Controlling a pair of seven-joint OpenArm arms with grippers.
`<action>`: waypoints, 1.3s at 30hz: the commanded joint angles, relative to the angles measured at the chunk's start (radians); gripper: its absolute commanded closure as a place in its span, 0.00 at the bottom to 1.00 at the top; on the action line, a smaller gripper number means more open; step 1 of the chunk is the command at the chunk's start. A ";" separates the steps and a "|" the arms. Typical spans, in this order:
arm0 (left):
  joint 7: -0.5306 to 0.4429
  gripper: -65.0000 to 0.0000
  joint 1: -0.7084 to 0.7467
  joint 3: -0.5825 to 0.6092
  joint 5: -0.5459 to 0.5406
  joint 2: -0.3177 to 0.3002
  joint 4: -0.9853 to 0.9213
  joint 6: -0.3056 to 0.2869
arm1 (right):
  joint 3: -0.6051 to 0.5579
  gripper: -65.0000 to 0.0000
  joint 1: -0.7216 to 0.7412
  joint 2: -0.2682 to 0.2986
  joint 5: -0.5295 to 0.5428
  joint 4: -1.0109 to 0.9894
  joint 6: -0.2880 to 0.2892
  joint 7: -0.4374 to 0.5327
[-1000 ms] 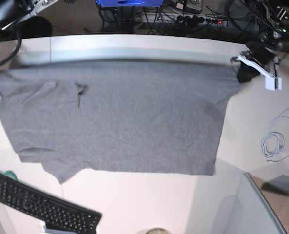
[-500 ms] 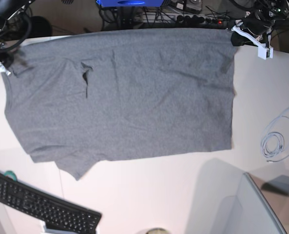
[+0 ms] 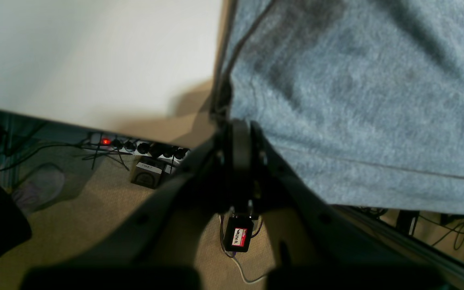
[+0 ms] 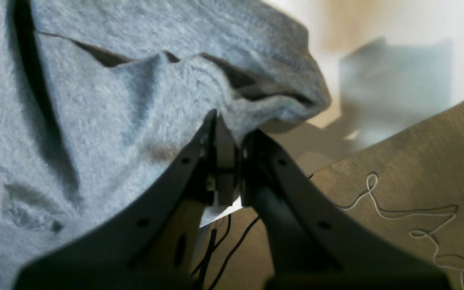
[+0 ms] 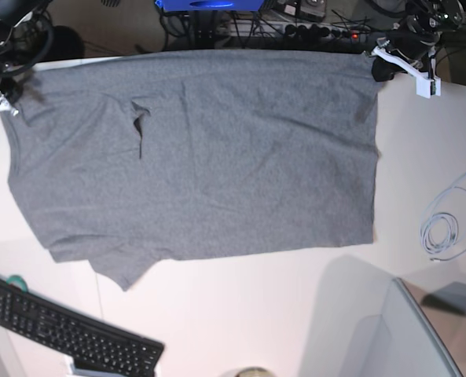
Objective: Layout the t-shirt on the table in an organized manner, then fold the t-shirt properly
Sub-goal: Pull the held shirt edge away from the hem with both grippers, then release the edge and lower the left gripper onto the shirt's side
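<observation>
The heather-grey t-shirt [image 5: 193, 157] lies spread across the white table [image 5: 256, 314], its far edge reaching the table's back edge. My left gripper [image 5: 382, 67] is shut on the shirt's far right corner. In the left wrist view its fingertips [image 3: 238, 133] pinch the hem of the t-shirt [image 3: 357, 100] just past the table [image 3: 95, 60]. My right gripper [image 5: 9, 94] is shut on the far left corner. The right wrist view shows that gripper [image 4: 226, 125] clamping a bunched fold of the t-shirt [image 4: 95, 121]. A small dark crease shows near the upper left of the cloth.
A black keyboard [image 5: 67, 330] sits at the near left corner. A coiled white cable [image 5: 441, 232] lies on the right side of the table. A grey panel [image 5: 398, 338] stands at the near right. A power strip [image 5: 311, 31] and cables lie on the floor behind.
Both grippers moved toward the far edge with the shirt's corners, dragging the whole shirt away from the near side. Over the last half second almost nothing has shifted.
</observation>
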 commanded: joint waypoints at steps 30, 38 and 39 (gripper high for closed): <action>-0.019 0.24 0.031 -0.167 -0.017 -0.027 0.149 -0.001 | -0.006 0.38 -0.075 -0.057 0.013 0.384 0.005 0.010; -0.013 0.29 -0.056 -0.207 -0.015 -0.031 0.256 -0.001 | -0.258 0.40 0.003 0.083 0.011 0.223 0.135 0.176; -0.014 0.40 -0.075 -0.173 -0.012 -0.036 0.250 -0.001 | -0.299 0.45 0.020 0.101 0.011 0.178 0.135 0.213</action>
